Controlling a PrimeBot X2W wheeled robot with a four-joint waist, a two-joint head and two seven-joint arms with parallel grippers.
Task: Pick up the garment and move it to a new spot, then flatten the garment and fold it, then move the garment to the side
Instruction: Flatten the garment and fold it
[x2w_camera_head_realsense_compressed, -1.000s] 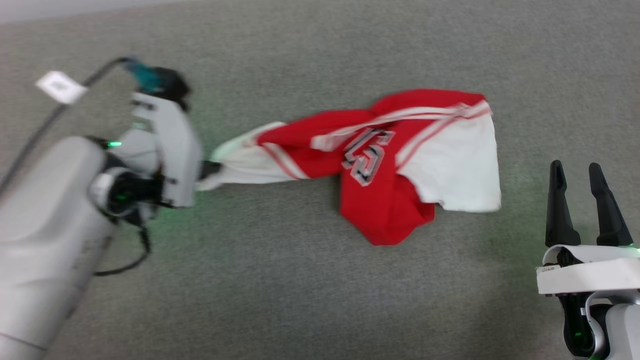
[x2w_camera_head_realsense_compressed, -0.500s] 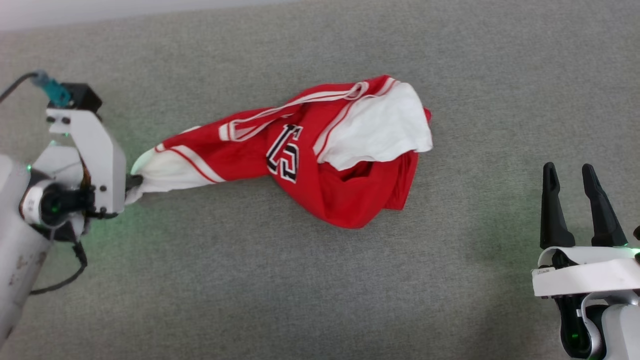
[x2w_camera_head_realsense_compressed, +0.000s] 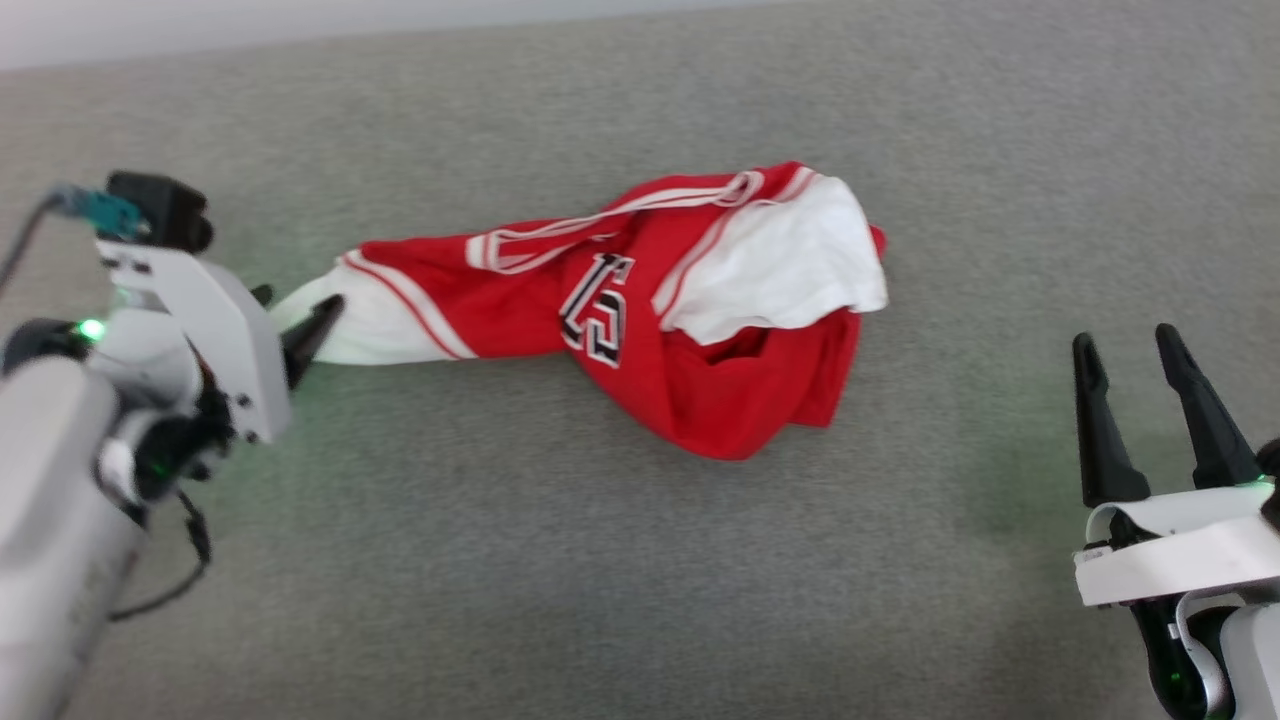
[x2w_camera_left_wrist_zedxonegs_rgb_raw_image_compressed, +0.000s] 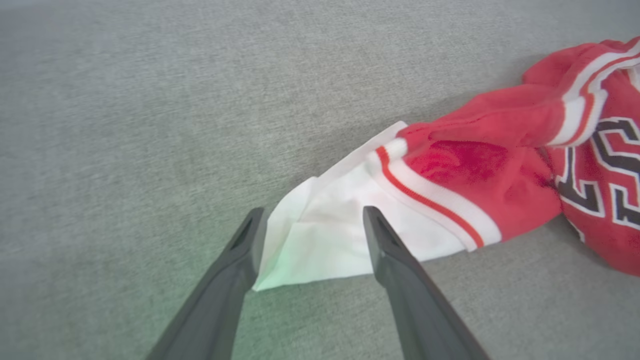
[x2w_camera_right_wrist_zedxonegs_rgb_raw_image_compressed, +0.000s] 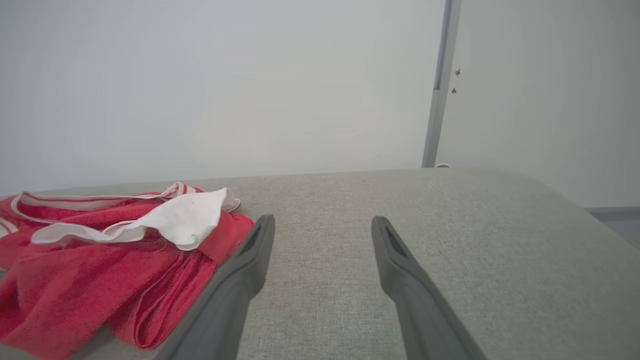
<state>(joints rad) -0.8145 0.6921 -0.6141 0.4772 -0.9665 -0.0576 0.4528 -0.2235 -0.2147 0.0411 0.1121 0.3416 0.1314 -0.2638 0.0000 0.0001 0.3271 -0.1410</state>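
The garment (x2w_camera_head_realsense_compressed: 700, 360), a red jersey with white sleeve panels and a black-and-white number, lies crumpled and stretched out leftward on the grey fabric surface (x2w_camera_head_realsense_compressed: 600, 560). Its white sleeve end (x2w_camera_left_wrist_zedxonegs_rgb_raw_image_compressed: 320, 245) lies flat on the surface between the spread fingertips of my left gripper (x2w_camera_left_wrist_zedxonegs_rgb_raw_image_compressed: 313, 212), which is open and holds nothing. In the head view the left gripper (x2w_camera_head_realsense_compressed: 298, 298) sits at the garment's left tip. My right gripper (x2w_camera_head_realsense_compressed: 1125, 337) stands open at the lower right, well apart from the garment (x2w_camera_right_wrist_zedxonegs_rgb_raw_image_compressed: 75, 270), which lies to the left of its fingers (x2w_camera_right_wrist_zedxonegs_rgb_raw_image_compressed: 250, 260).
The grey surface's far edge (x2w_camera_head_realsense_compressed: 400, 35) meets a pale wall. In the right wrist view the surface (x2w_camera_right_wrist_zedxonegs_rgb_raw_image_compressed: 500, 240) rounds off at the right, with a door frame (x2w_camera_right_wrist_zedxonegs_rgb_raw_image_compressed: 440, 85) behind. A cable (x2w_camera_head_realsense_compressed: 170, 590) hangs from my left arm.
My left gripper, which had dragged the garment leftward by the white sleeve, has opened and let it go. The head camera has shifted a little. The right gripper stays open.
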